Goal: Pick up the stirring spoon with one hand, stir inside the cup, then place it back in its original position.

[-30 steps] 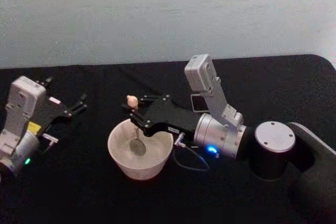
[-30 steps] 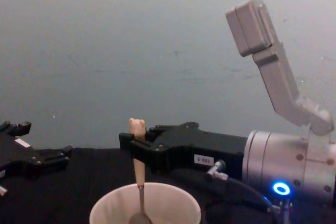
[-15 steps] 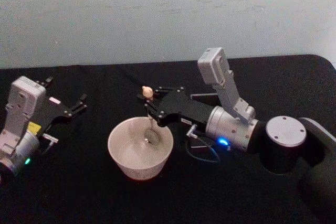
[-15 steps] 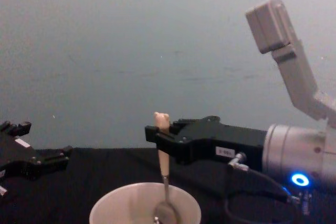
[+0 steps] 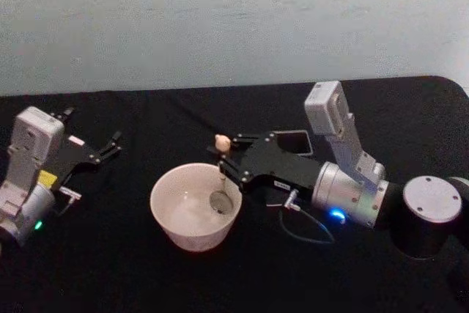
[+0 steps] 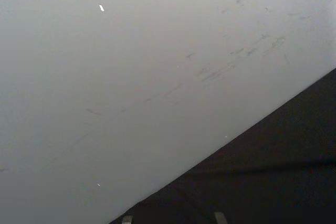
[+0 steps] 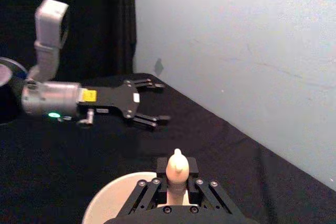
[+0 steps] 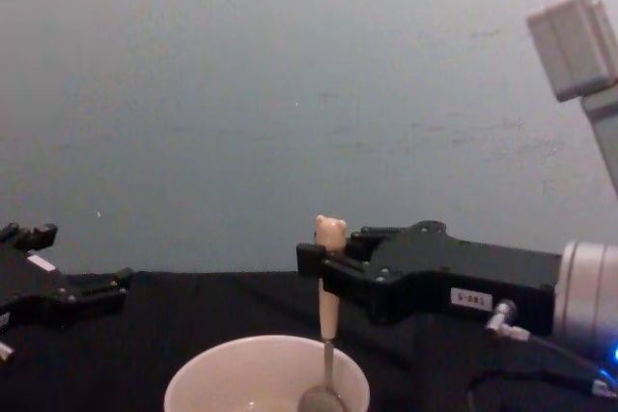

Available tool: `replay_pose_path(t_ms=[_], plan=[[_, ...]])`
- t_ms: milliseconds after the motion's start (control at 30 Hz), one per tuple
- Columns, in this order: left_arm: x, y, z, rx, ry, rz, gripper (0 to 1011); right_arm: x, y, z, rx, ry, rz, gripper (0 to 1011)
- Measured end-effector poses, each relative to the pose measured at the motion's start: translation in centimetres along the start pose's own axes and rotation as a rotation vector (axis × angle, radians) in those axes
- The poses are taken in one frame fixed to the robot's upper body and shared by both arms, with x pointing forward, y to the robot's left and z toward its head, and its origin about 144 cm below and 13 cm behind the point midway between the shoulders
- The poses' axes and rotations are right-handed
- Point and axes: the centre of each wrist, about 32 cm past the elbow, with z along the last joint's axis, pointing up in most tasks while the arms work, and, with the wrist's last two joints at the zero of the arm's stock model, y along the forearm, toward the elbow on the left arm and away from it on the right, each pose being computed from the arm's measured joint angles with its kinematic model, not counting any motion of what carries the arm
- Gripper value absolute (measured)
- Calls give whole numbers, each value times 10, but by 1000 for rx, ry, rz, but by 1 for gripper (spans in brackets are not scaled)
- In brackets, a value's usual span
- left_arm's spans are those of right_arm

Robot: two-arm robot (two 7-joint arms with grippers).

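Observation:
The cream-white cup (image 5: 192,210) stands at the table's middle. The stirring spoon (image 5: 221,174) stands upright in the cup's right side, its metal bowl low inside and its bear head above the rim. My right gripper (image 5: 224,160) is shut on the beige handle just under the bear head. The chest view shows the spoon (image 8: 328,308) held by the right gripper (image 8: 323,265) over the cup (image 8: 222,378). The dark grey square holder (image 5: 294,133), the original position, stands behind the right gripper, partly hidden. My left gripper (image 5: 92,128) rests open at the far left.
A black cloth covers the table (image 5: 110,269) up to a pale wall at the back. The right arm's cable (image 5: 304,234) loops on the cloth to the right of the cup. In the right wrist view the left gripper (image 7: 160,102) lies beyond the cup (image 7: 113,198).
My right gripper has moved to the right with the spoon, carrying its bowl from the cup's middle to the cup's right side. The holder has come further into view. The left arm has not moved.

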Motion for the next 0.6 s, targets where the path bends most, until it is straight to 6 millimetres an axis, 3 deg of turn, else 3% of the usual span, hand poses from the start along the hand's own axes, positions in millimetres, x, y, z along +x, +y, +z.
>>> replay_pose_path(t_ms=[333, 600], plan=[[0, 0, 0, 0, 0, 0, 1002, -12, -7, 6, 18, 21, 65, 207], [0, 0, 0, 0, 0, 0, 1001, -23, 0, 8, 18, 37, 108, 207]])
